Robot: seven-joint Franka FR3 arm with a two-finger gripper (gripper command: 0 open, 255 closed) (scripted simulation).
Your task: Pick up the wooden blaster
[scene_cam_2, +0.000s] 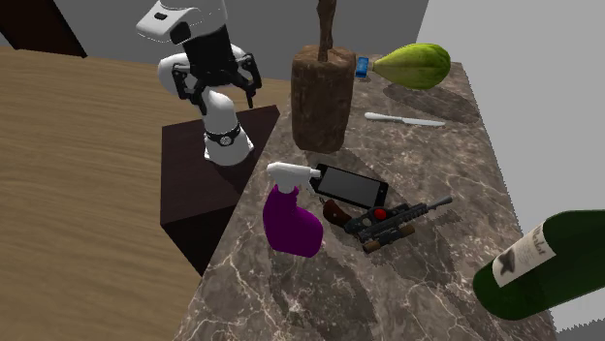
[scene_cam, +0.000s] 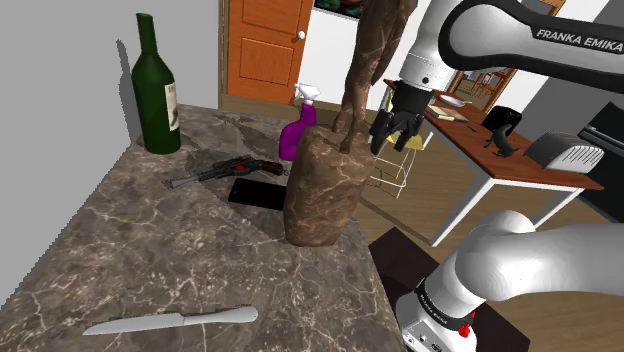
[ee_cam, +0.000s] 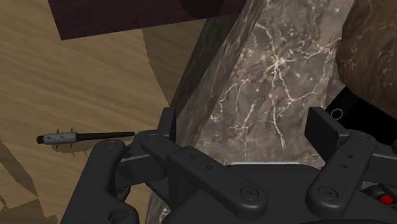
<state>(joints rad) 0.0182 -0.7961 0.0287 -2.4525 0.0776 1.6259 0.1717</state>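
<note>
Spread wide and empty, the black claw [ee_cam: 245, 121] hangs off the tabletop [ee_cam: 267, 63] edge beside the brown block [scene_cam: 320, 190], well apart from the blaster [scene_cam: 228, 168] lying flat beyond the phone [scene_cam: 258, 193], so it should clear the block, then straddle the blaster's narrow body.

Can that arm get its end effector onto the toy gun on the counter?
Probably yes: the blaster lies uncovered from above, though the purple spray bottle and black phone sit between it and the open end effector.
</note>
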